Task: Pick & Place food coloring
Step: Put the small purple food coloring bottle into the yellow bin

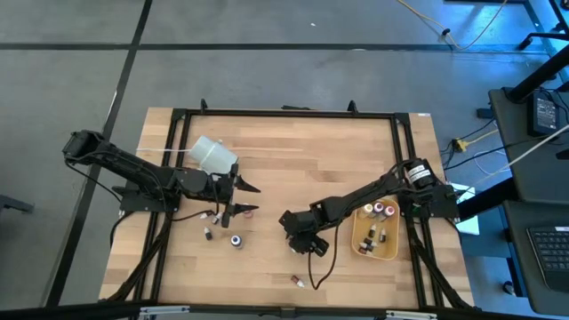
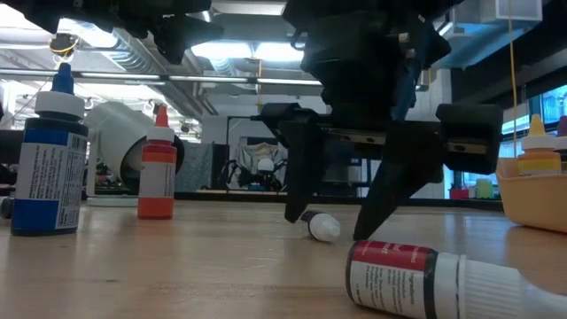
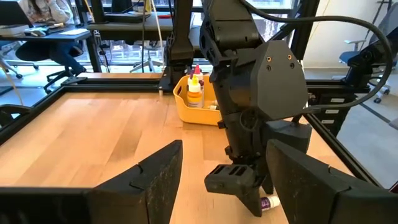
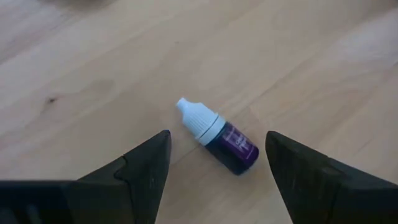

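Purple bottle point(image 4: 217, 137), right hand point(image 4: 214, 168) open above

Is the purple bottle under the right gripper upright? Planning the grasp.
Tipped: the purple bottle lies on its side on the table, between the open right gripper fingers.

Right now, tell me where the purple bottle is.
The purple bottle lies on its side on the table, between the right gripper's open fingers, left of the yellow tray.

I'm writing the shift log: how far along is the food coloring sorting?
Partly done. Several small dropper bottles already sit in the tan oblong tray. In hand: the right gripper hovers, jaws open, over a purple bottle lying on its side, not yet gripped. Left: about five loose bottles, including a red-labelled one. The left gripper is open too.
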Robot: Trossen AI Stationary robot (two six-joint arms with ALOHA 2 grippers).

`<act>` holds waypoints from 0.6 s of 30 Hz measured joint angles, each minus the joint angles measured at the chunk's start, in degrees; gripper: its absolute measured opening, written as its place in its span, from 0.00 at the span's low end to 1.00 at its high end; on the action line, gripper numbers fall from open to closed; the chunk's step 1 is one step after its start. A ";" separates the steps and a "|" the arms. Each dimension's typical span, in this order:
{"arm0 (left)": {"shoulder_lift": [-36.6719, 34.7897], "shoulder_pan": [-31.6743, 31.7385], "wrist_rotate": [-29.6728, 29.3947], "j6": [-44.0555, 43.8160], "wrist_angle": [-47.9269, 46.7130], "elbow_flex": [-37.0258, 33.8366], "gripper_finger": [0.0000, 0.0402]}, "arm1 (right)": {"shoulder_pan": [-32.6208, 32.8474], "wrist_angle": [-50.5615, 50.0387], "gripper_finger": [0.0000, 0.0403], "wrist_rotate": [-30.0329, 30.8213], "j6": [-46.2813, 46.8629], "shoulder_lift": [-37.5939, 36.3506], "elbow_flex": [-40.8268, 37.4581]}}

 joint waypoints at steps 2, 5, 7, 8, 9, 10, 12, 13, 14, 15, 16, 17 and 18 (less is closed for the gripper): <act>0.00 -0.01 0.00 0.00 -0.01 0.00 0.57 | 0.00 -0.02 0.65 -0.09 0.00 0.22 0.00; 0.00 -0.01 0.00 0.02 -0.01 0.00 0.57 | 0.00 -0.14 0.65 -0.33 0.02 0.44 0.07; 0.00 -0.01 0.00 0.00 -0.01 0.00 0.57 | 0.00 -0.28 0.65 -0.28 0.02 0.52 0.09; 0.00 -0.01 0.00 0.01 -0.01 0.00 0.57 | -0.02 -0.37 0.64 -0.32 0.04 0.53 0.09; 0.00 -0.01 -0.01 0.00 -0.01 0.00 0.57 | 0.00 -0.43 0.62 -0.33 0.04 0.54 0.09; 0.00 -0.01 0.00 0.00 -0.01 0.00 0.57 | 0.02 -0.53 0.61 -0.33 0.04 0.56 0.09; 0.00 -0.01 -0.02 0.00 -0.01 0.00 0.56 | 0.02 -0.78 0.57 -0.35 0.04 0.58 0.09; 0.00 -0.01 -0.02 0.00 -0.01 0.00 0.56 | 0.02 -0.93 0.54 -0.35 0.04 0.58 0.09; 0.00 -0.01 0.00 0.00 -0.01 0.00 0.56 | 0.02 -1.08 0.52 -0.35 0.04 0.58 0.09; 0.00 -0.01 0.00 0.00 -0.01 0.00 0.56 | 0.02 -1.18 0.50 -0.35 0.04 0.58 0.09; 0.00 -0.01 -0.02 0.00 -0.01 0.00 0.57 | 0.02 -1.27 0.47 -0.42 0.04 0.58 0.09; 0.00 -0.01 0.00 0.00 -0.01 0.00 0.57 | 0.07 -1.32 0.45 -0.44 0.04 0.58 0.09; 0.00 -0.01 0.00 0.00 -0.01 0.00 0.57 | 0.09 -1.44 0.43 -0.44 0.04 0.60 0.09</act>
